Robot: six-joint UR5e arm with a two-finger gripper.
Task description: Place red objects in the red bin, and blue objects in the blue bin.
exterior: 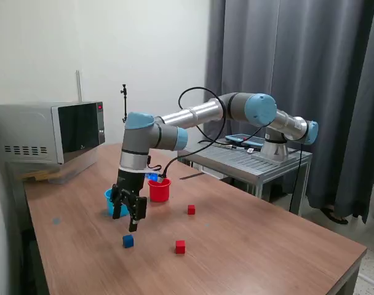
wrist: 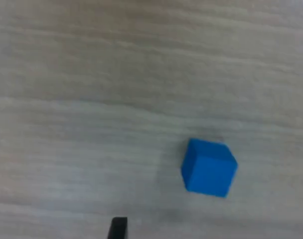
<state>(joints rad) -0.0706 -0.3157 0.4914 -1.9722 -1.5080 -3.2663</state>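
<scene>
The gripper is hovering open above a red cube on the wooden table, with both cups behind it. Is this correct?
Not quite. The cube under the gripper is a blue cube, not red, as the wrist view shows. The rest holds: the gripper is open above the wooden table, with the red cup and blue cup behind.

Even, soft indoor light; exterior view bright and fairly sharp. Faint shadow beneath the arm on the wooden table [exterior: 248, 233]. Wrist view soft and blurred throughout; blue cube [wrist: 209, 167] fuzzy-edged, dim shadow beside it.
</scene>
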